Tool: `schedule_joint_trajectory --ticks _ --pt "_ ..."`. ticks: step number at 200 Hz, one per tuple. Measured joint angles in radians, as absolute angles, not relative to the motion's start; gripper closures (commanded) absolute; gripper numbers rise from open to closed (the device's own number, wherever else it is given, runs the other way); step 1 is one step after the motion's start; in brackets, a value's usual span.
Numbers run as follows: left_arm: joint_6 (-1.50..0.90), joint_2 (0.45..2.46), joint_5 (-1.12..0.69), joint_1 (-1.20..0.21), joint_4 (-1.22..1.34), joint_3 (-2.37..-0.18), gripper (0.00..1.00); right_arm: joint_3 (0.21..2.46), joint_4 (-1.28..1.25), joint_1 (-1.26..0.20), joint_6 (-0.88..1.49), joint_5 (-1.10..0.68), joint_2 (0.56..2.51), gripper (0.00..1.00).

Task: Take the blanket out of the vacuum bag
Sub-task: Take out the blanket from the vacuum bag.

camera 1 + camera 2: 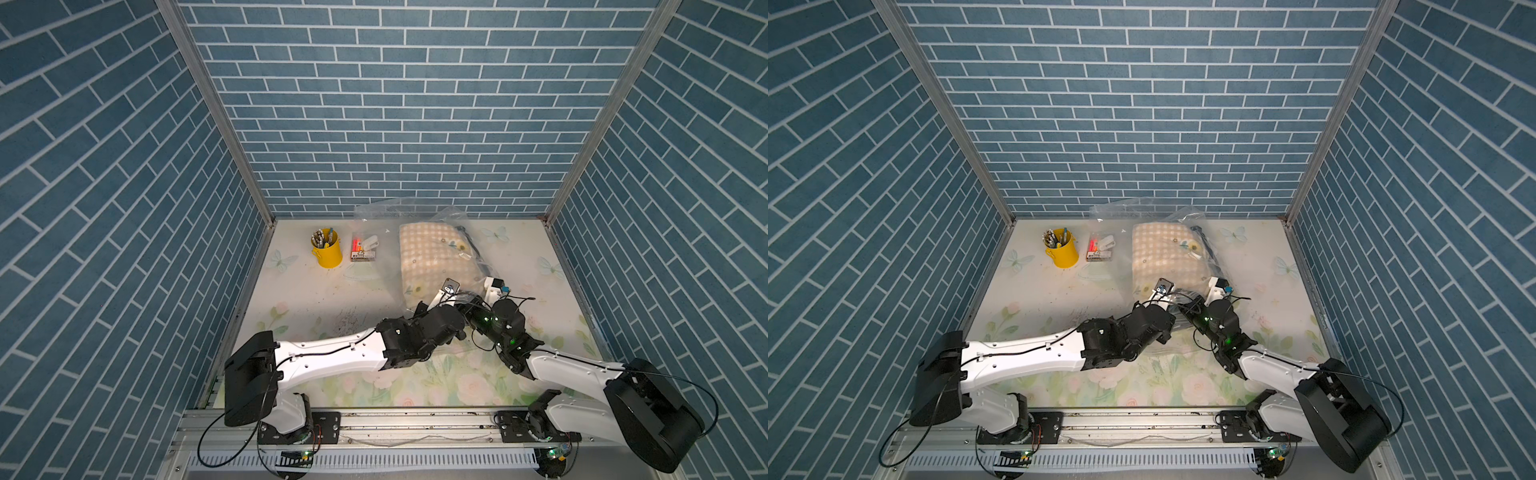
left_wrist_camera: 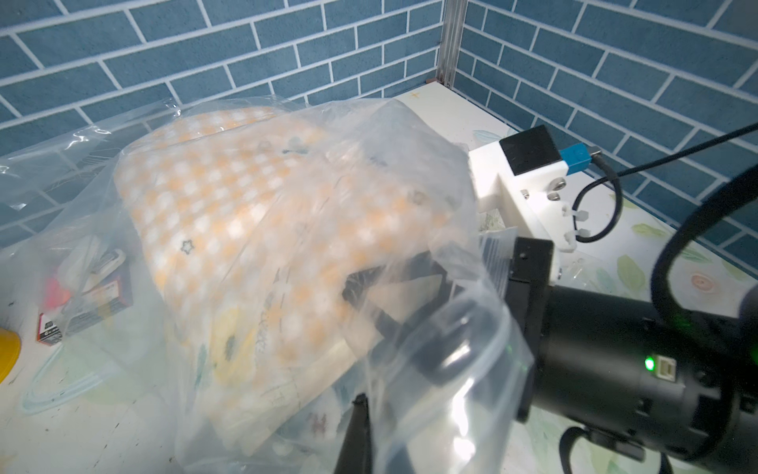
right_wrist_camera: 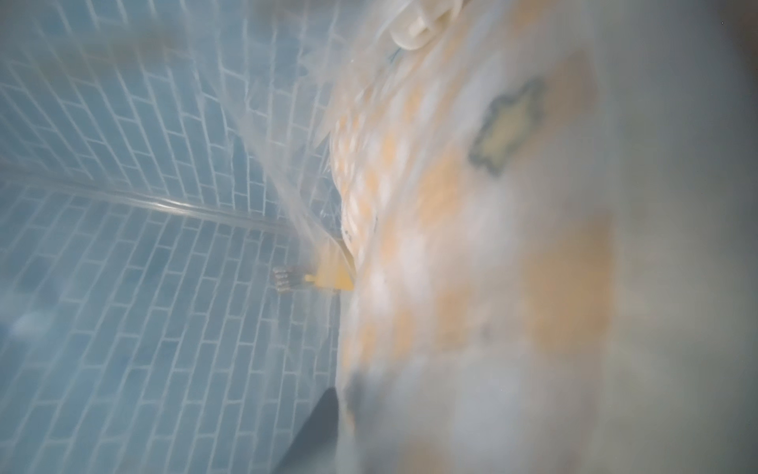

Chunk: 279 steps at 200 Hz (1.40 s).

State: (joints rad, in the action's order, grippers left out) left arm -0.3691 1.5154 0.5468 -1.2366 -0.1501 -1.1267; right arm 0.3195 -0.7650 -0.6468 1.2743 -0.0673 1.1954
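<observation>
Blue brick-patterned walls [image 1: 395, 104] close in a desk [image 1: 307, 303] covered with a pale floral print, seen from above in both top views. Two white-and-black robot arms [image 1: 332, 353] reach from the near edge toward the far right part of the desk.

The vacuum bag [image 1: 376, 216] lies there. It is large, crinkled and clear, and its far end rises against the back wall. The blanket [image 1: 428, 257], cream with an orange check, is inside the bag, folded into a thick pad.

In the left wrist view the left end effector [image 2: 363, 410] is closed tight at the bag's near, open edge, pinching the plastic. Only one of its dark fingers shows plainly. The right end effector [image 2: 365, 307] sits inside the bag's mouth, against the blanket. It shows only as dark shapes through cloudy plastic, so I cannot tell how wide its jaws stand. The right wrist view is filmy and blurred, its right half filled by checked cloth close to the lens.

Left of the bag, a yellow pen cup [image 1: 327, 251] full of pens stands upright near the back wall. Between the cup and the blanket lie a small red-and-white packet [image 1: 360, 253] and, just beside it, a white clip [image 1: 371, 242]. In the left wrist view both are seen through the bag's plastic.
</observation>
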Motion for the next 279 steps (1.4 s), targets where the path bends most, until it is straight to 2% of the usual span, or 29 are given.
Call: schedule_joint_trajectory --ticks 62,127,147,180,193,201,211,237,279 --pt "-0.359 1.513 0.568 -1.237 -0.17 -1.127 1.0 0.319 -0.646 -0.636 1.251 -0.143 1.069 0.5" --pt "-0.351 1.513 0.58 -1.237 -0.184 -1.127 0.99 0.355 -0.621 -0.621 1.249 -0.222 1.087 0.5" --pt "-0.351 1.513 0.583 -1.237 -0.186 -1.127 0.99 0.363 -0.622 -0.62 1.252 -0.224 1.094 0.53" --pt "-0.351 1.507 0.587 -1.237 -0.184 -1.127 1.0 0.363 -0.688 -0.621 1.279 -0.206 1.11 0.69" --pt "-0.35 1.505 0.588 -1.237 -0.185 -1.127 1.0 0.363 -0.702 -0.62 1.282 -0.196 1.11 0.71" --pt "-0.349 1.504 0.59 -1.237 -0.185 -1.127 1.0 0.363 -0.704 -0.621 1.282 -0.188 1.11 0.7" --pt "-0.348 1.504 0.59 -1.237 -0.185 -1.127 1.0 0.363 -0.703 -0.621 1.282 -0.179 1.113 0.63" --pt "-0.348 1.504 0.59 -1.237 -0.184 -1.127 1.0 0.361 -0.714 -0.636 1.287 -0.144 1.142 0.52" --pt "-0.348 1.504 0.589 -1.237 -0.181 -1.127 1.0 0.326 -0.825 -0.673 1.305 -0.103 1.233 0.51"
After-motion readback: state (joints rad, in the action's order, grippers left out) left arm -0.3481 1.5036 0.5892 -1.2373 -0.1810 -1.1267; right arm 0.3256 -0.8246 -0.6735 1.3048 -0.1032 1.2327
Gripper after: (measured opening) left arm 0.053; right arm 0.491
